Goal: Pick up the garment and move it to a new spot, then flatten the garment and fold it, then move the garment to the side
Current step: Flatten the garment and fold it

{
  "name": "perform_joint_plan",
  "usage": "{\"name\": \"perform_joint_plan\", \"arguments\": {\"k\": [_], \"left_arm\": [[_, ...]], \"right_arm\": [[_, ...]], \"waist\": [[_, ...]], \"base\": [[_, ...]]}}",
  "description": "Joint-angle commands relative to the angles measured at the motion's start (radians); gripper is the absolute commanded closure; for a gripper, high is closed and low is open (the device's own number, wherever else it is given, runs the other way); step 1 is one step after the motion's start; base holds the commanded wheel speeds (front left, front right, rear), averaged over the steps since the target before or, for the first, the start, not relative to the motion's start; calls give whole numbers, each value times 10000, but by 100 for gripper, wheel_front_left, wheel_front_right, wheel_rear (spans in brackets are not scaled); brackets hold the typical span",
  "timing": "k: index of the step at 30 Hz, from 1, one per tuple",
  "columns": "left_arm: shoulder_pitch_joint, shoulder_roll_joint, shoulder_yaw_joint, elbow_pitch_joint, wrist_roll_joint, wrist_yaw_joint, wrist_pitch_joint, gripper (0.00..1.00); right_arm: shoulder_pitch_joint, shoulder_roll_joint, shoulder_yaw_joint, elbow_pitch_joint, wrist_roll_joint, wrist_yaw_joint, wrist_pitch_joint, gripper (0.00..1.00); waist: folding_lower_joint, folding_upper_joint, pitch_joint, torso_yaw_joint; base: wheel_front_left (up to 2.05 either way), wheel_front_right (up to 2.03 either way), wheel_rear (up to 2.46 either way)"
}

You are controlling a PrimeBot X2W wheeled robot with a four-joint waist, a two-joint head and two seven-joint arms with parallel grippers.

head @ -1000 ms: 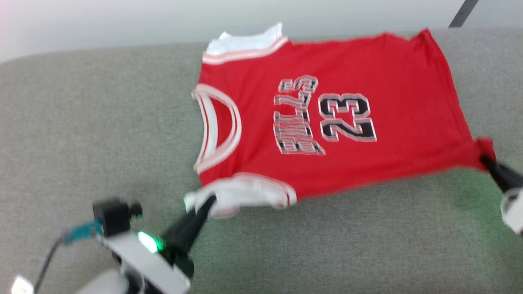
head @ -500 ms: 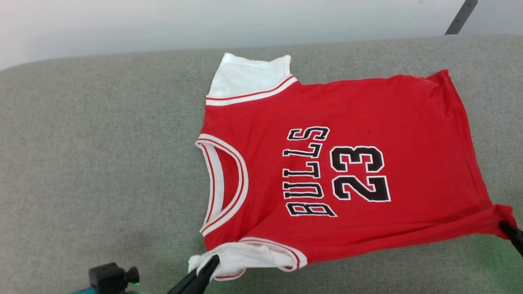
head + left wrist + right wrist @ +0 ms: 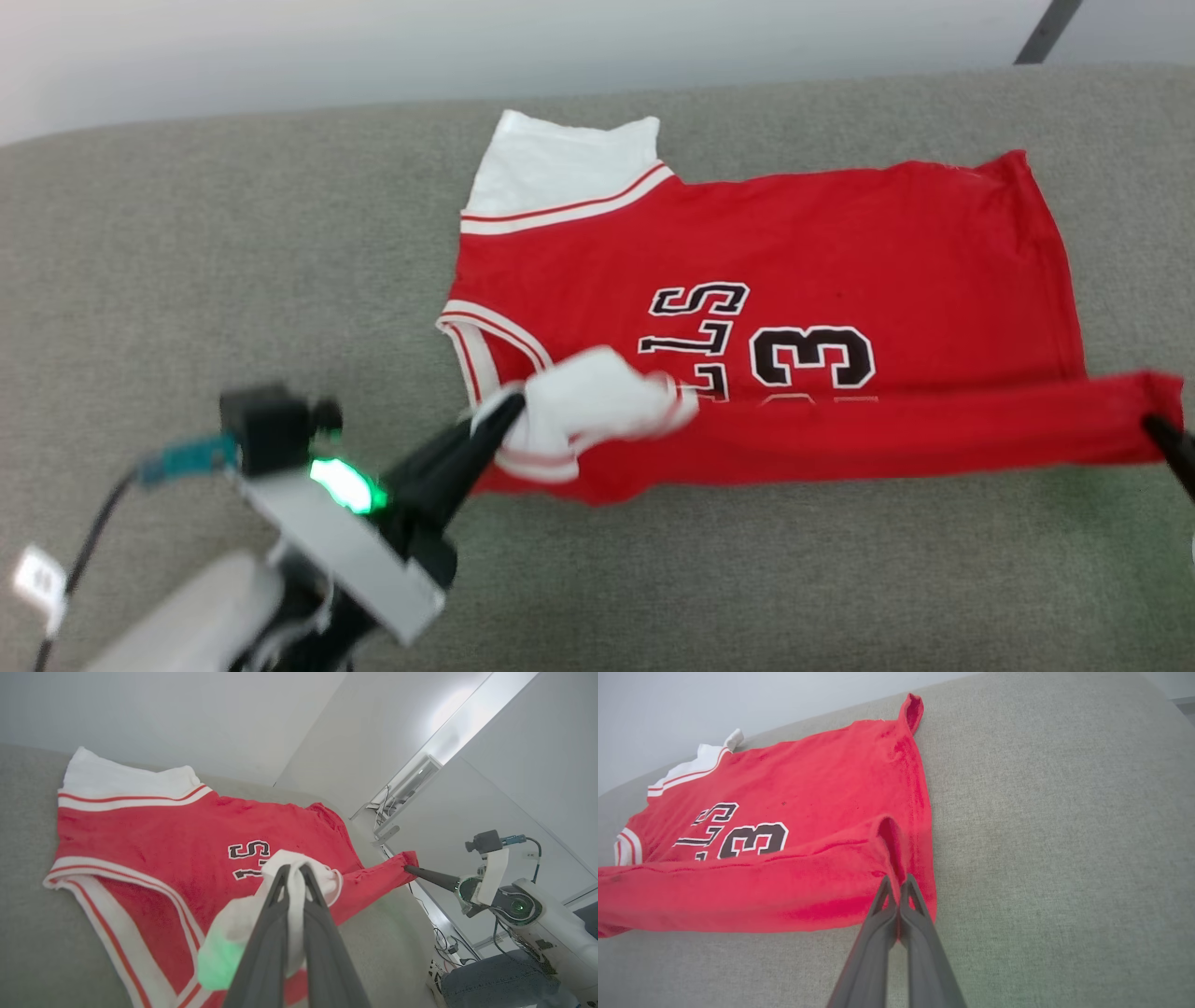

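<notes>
The red garment (image 3: pixel 840 243) lies on the grey cushion, neck to the left, hem to the right. Its near long edge is lifted and rolled back over the lettering, hiding the lower half of the letters and number. My left gripper (image 3: pixel 509 406) is shut on the near white sleeve (image 3: pixel 597 397), held above the chest; the left wrist view shows the sleeve (image 3: pixel 299 877) pinched between the fingers. At the right edge my right gripper (image 3: pixel 1153 425) is shut on the near hem corner (image 3: pixel 1134 411); in the right wrist view the red cloth (image 3: pixel 892 858) rises from the shut fingertips.
The grey cushion (image 3: pixel 187 280) stretches wide to the left and in front of the garment. A pale wall runs behind its far edge. The far white sleeve (image 3: pixel 551 168) lies flat near that edge. A dark pole (image 3: pixel 1046 28) stands at the top right.
Both grippers have carried the garment's near edge up and away from me, folding it over the lettering. The white sleeve now sits over the chest. The head camera also shifted.
</notes>
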Motion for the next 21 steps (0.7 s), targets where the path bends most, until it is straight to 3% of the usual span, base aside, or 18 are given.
{"name": "perform_joint_plan", "arguments": {"k": [1,13,21], "left_arm": [[-424,-80,-65,238,-184,-33,109,100],[-2331,-675,-930,3602,-723,-30,-81,100],[-3027,-1104,-1745,5149,-446,-31,-749,100]], "right_arm": [[-331,102,-68,130,-112,-11,88,100],[-2659,1030,749,2139,-770,-11,-164,100],[-3313,1124,1394,3436,-985,-11,-916,100]], "waist": [[0,-1,97,-100],[0,-1,638,-506],[0,-1,1114,-448]], "base": [[0,0,0],[0,0,0],[0,0,0]]}}
